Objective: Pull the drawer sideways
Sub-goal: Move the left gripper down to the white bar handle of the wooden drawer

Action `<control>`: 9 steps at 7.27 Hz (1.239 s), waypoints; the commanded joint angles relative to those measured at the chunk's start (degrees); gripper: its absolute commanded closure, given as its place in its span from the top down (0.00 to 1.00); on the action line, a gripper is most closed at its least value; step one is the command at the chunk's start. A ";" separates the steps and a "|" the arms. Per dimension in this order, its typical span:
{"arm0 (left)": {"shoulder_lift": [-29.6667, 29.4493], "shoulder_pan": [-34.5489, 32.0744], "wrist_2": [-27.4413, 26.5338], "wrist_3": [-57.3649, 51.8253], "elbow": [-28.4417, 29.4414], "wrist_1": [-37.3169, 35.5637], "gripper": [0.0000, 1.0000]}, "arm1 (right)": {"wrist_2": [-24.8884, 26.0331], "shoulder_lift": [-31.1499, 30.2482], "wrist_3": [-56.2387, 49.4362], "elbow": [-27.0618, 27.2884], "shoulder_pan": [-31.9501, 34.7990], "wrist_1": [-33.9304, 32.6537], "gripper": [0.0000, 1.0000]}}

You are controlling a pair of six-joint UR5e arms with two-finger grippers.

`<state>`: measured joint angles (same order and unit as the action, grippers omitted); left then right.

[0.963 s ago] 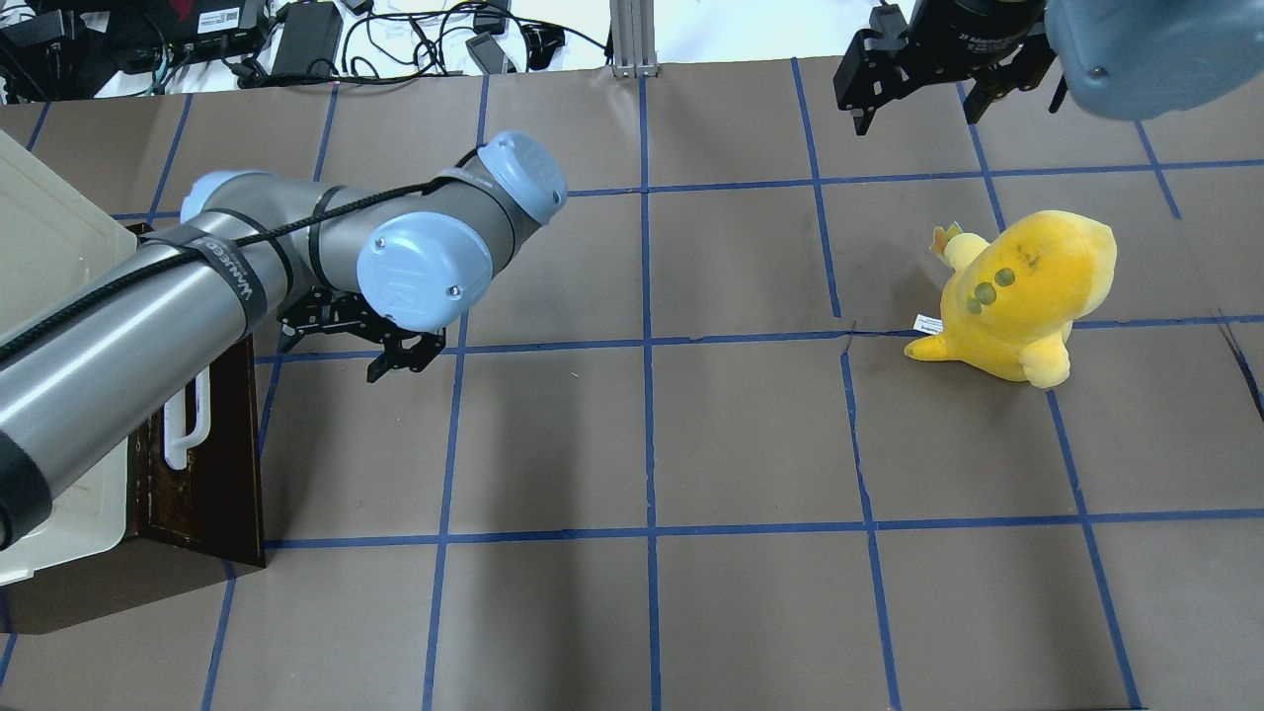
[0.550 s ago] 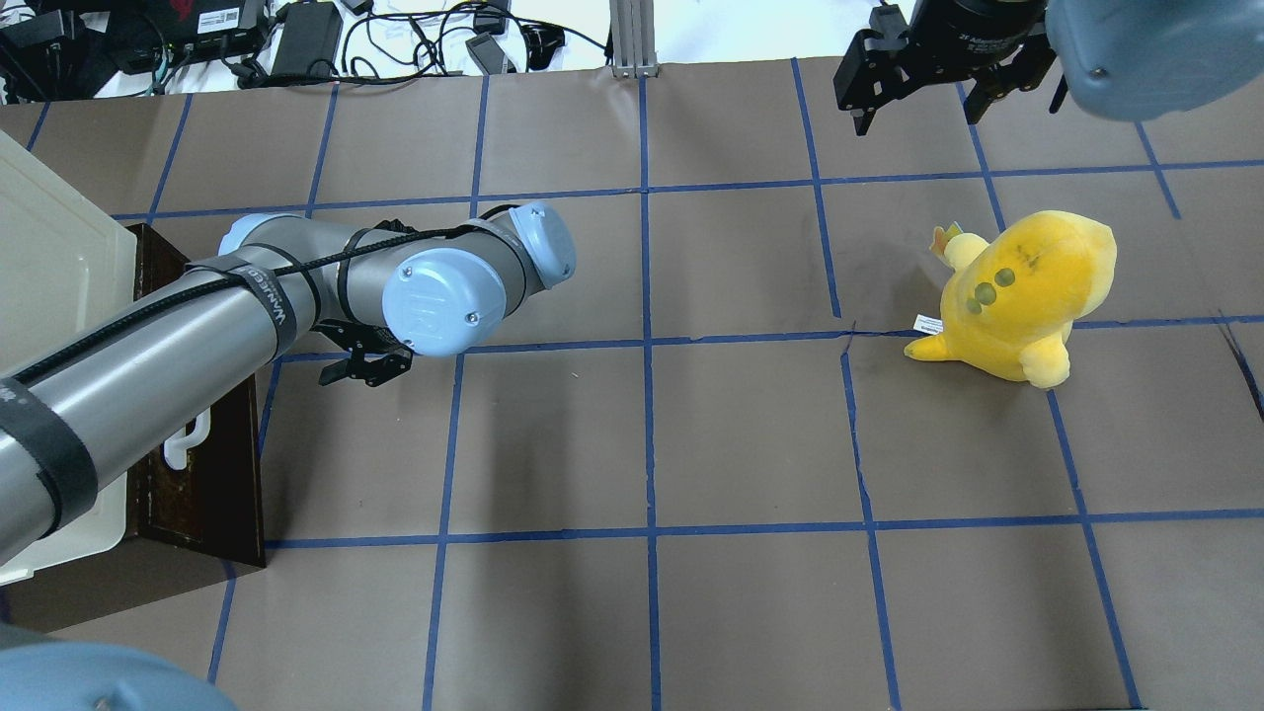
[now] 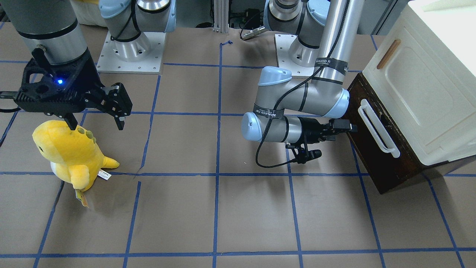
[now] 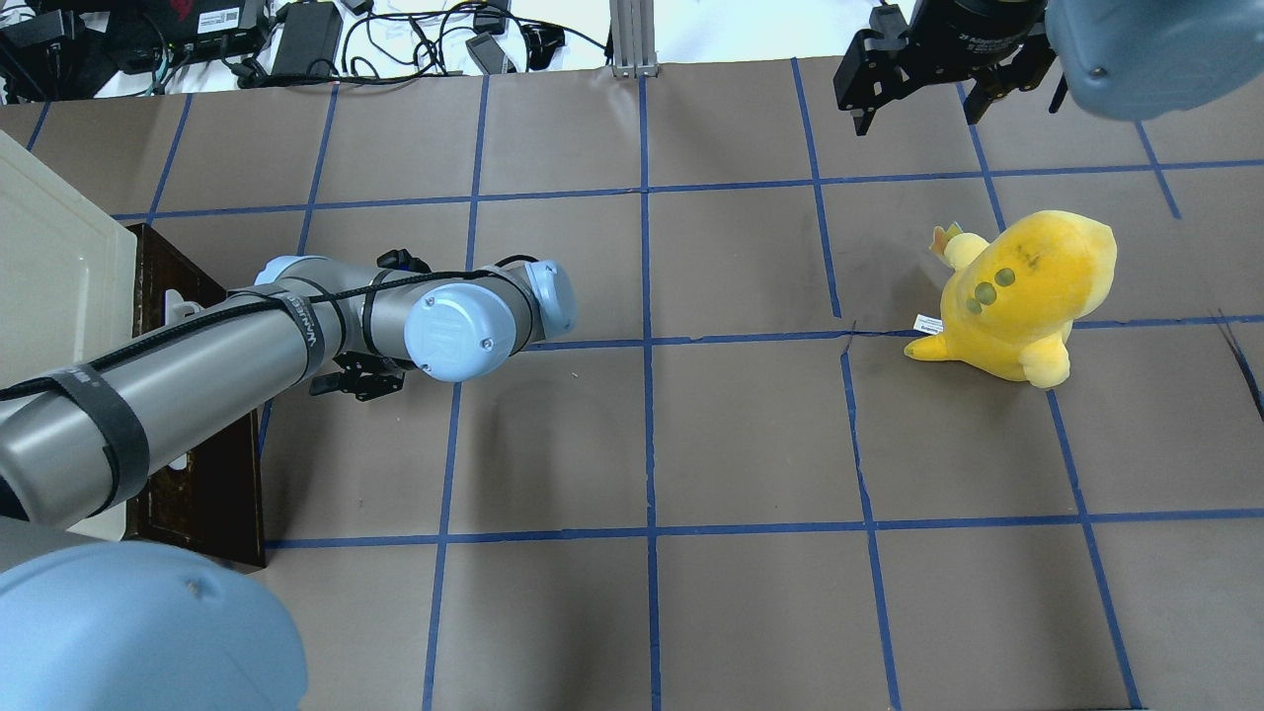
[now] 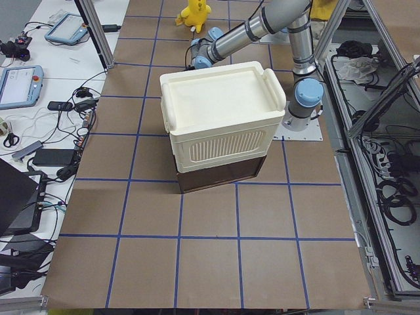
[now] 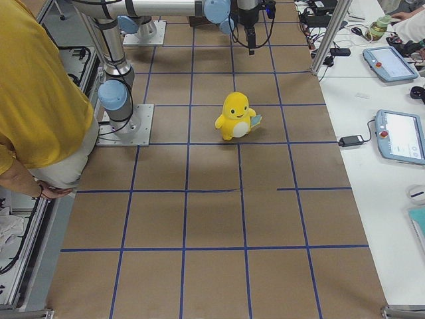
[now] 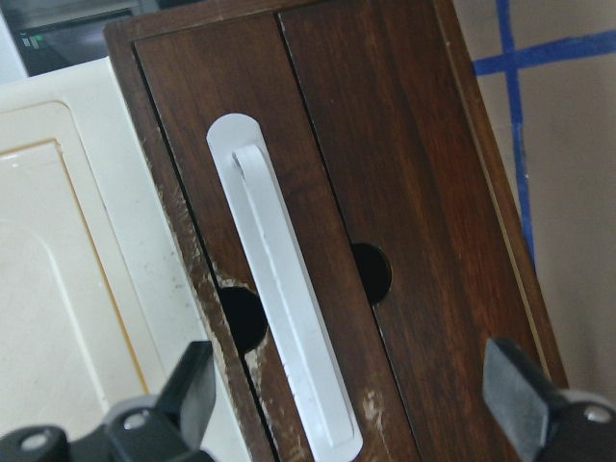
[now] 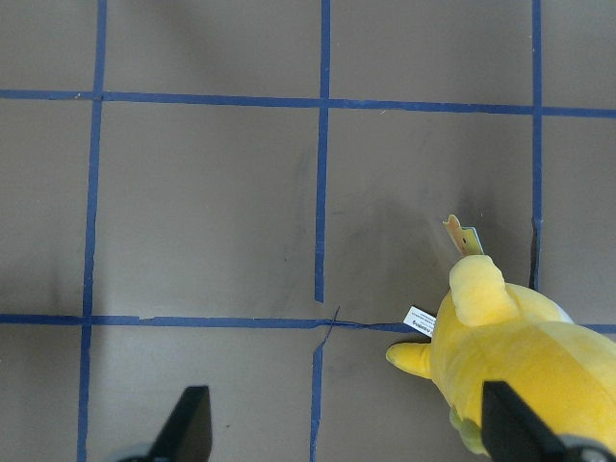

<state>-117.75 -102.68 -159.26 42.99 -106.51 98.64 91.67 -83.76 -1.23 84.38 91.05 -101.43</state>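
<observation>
The left gripper (image 7: 348, 375) faces the drawer (image 7: 414, 192) sideways, jaws spread wide to straddle its white handle (image 7: 289, 318) without touching, likely readying a grasp. The drawer looks shut beneath the cream cabinet (image 3: 427, 93) on the robot's left. Well apart, the right gripper (image 3: 96, 121) hangs wide open above the plush toy (image 3: 70, 152).

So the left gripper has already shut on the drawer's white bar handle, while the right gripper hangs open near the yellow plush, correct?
Not shut. The left wrist view shows the left gripper open, its fingers wide apart either side of the white bar handle of the drawer, not touching it. The right gripper does hang open near the yellow plush.
</observation>
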 commanded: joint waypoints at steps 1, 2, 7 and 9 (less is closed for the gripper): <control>-0.81 1.33 -5.23 1.30 -0.71 3.37 1.00 | 0.00 0.00 0.00 0.00 0.00 0.01 1.00; -0.55 2.65 -6.92 1.22 -0.71 5.14 1.00 | 0.00 0.00 0.00 0.00 0.00 -0.08 1.00; 0.15 6.87 -9.92 1.22 -0.36 13.15 1.00 | 0.00 0.00 0.00 0.09 0.00 -0.08 1.00; 0.24 8.19 -10.10 1.65 -0.19 13.07 0.98 | 0.00 0.00 0.00 0.00 0.00 -0.08 1.00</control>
<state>-117.58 -95.33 -169.25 44.31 -106.79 111.59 91.67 -83.76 -1.23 84.40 91.05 -101.51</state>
